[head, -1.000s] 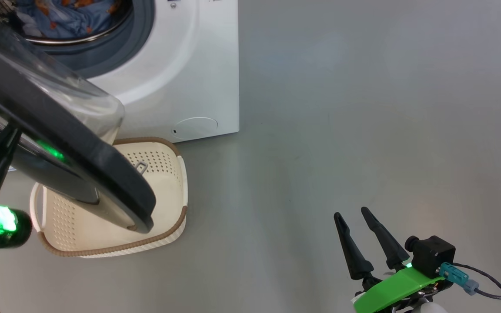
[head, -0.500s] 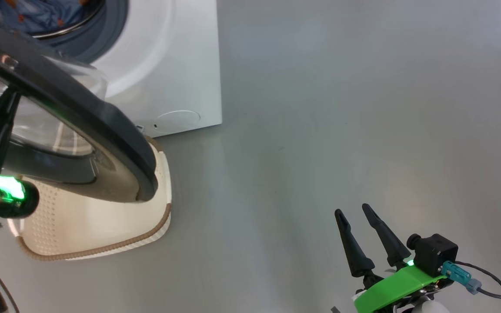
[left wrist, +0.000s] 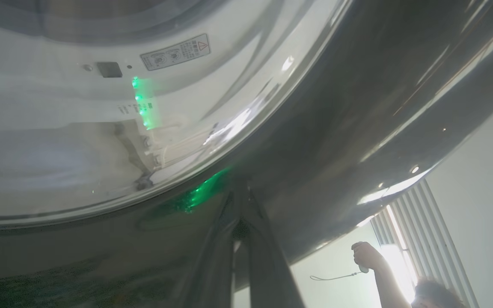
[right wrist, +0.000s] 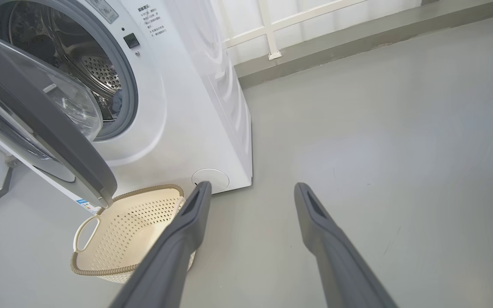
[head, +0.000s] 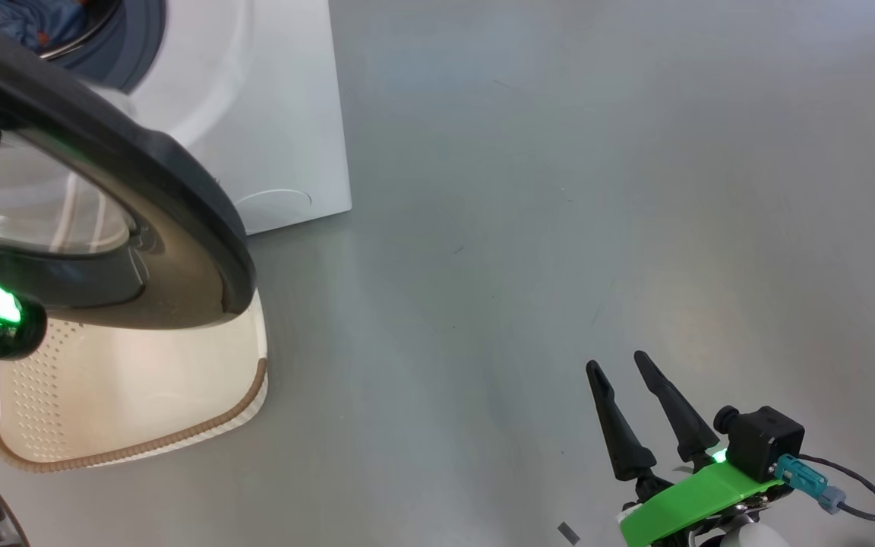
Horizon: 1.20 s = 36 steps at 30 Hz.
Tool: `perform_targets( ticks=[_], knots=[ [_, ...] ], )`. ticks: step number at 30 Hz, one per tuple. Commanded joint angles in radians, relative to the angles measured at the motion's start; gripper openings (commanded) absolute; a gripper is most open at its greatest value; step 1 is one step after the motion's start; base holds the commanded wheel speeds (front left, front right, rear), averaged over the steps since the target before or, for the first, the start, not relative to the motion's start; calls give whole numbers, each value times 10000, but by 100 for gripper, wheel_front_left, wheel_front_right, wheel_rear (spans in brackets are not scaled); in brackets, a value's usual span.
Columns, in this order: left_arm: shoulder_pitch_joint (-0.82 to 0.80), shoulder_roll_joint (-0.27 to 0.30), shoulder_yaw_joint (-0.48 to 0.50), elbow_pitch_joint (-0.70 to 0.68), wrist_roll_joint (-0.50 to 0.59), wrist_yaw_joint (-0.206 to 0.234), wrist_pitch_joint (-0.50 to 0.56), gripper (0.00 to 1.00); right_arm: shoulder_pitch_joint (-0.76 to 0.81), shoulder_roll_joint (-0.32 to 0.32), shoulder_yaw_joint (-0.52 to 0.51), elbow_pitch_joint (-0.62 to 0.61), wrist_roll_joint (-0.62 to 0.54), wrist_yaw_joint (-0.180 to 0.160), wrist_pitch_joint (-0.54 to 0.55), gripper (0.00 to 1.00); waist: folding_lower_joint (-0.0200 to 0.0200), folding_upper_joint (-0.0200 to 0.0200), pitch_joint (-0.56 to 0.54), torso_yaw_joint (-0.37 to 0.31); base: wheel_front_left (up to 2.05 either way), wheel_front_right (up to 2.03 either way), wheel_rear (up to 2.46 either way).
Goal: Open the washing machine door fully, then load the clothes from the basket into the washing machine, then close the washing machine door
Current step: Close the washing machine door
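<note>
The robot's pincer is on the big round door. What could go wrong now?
The left pincer is shut and its tips press on the shiny black rim of the washing machine door, so it might slip off. The door hangs just over the empty basket, so its lower edge might bump it. The blue clothes seem near the drum's mouth, so a bit could get pinched when the door shuts.

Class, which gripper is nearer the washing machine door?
Left. The left gripper, shut, sits against the washing machine door; the right gripper hangs open over floor, well apart.
</note>
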Motion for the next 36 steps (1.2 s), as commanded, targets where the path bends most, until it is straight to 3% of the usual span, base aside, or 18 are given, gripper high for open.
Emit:
perform_targets(
  ticks=[1,24,36],
  knots=[
    [-260,304,204,-254,125,-69,10,0,82,45,244,-259,120,27,-120,100,0,-1,-14,17,0,0,0],
    [1178,-193,823,-537,783,-70,-833,0,-15,45,68,69,7,27,-120,100,0,-1,-915,1240,0,0,0],
    [2785,-247,45,-1098,429,-71,-2295,0,134,45,-8,291,-60,27,-120,100,0,-1,-1517,1833,0,0,0]
  ],
)
